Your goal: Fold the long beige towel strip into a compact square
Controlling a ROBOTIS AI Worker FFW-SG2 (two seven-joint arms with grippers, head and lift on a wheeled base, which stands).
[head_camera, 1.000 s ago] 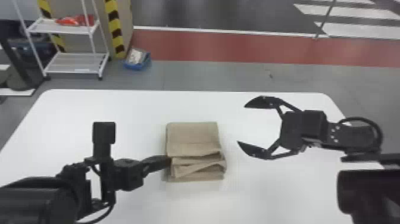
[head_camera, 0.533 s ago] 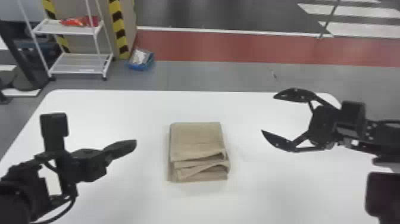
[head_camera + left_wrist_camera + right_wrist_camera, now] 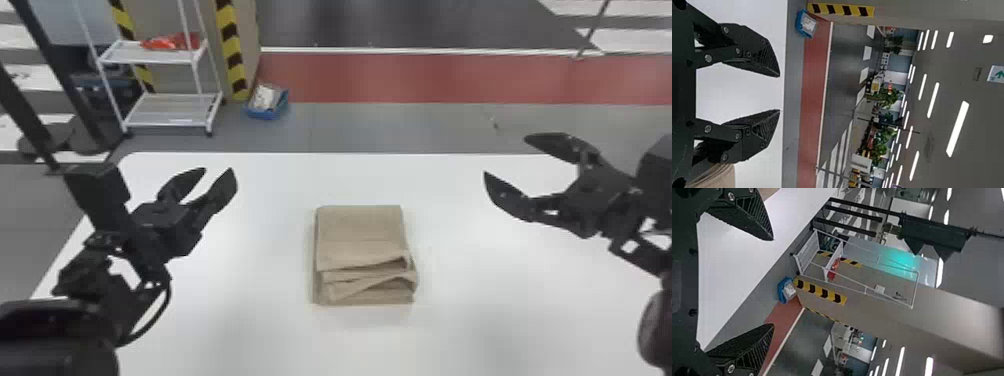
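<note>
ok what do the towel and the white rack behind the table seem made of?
The towel looks like soft matte fabric, maybe cotton: its layers crease and sag in loose folds. The rack is probably metal with smooth white paint, given its thin straight posts, though plastic coating is possible.

Left gripper point(image 3: 219, 171), left of frame: matte black, fingers flat, leaf-shaped, tapering to points. Boxy black housing point(image 3: 97, 187) at upper left of arm; thin black cable point(image 3: 161, 311) looped, lower left. Right gripper point(image 3: 505, 155), upper right: same black. Wrist views: ribbed fingertips, silvery round screws point(image 3: 726, 29) on dark linkages.
</note>
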